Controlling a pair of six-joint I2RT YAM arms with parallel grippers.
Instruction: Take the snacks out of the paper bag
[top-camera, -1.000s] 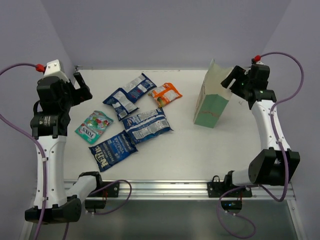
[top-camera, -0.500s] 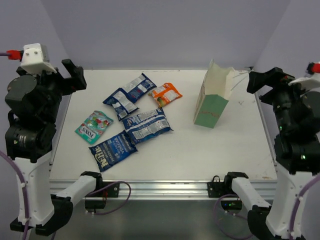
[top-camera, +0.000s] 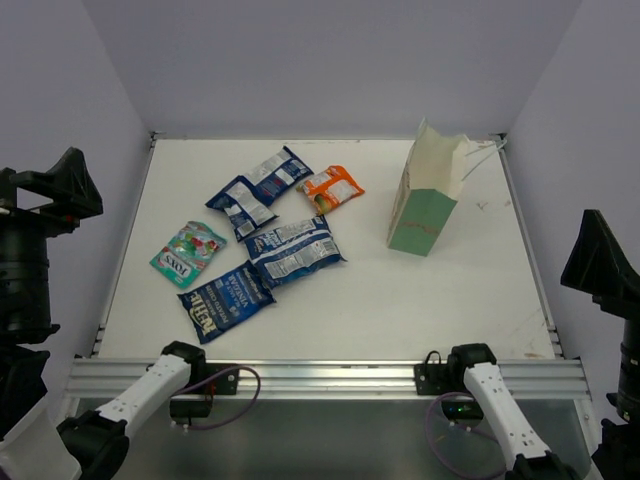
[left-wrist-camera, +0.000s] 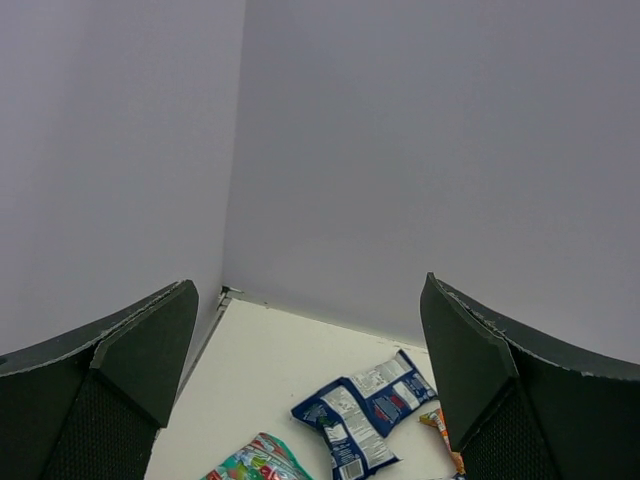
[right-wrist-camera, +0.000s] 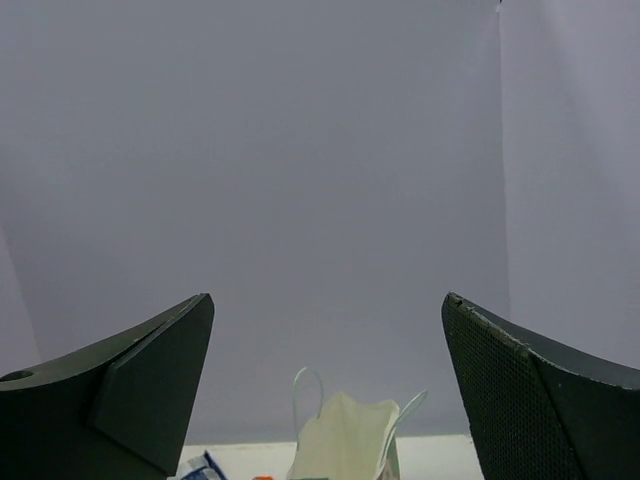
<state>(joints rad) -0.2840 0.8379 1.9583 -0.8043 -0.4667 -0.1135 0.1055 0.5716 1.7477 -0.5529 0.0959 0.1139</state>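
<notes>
The white table carries everything. Off its sides, the left gripper and right gripper are each spread wide, holding nothing. The mint paper bag stands upright at far right; six snacks lie flat left of it, well apart.

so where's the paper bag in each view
top external: paper bag standing upright at the back right of the table.
left wrist: not in it.
right wrist: bottom centre, only its cream top and string handles showing.
shared landmark: the back blue-and-white packet, left of the bag in top external, bottom centre in left wrist.
</notes>
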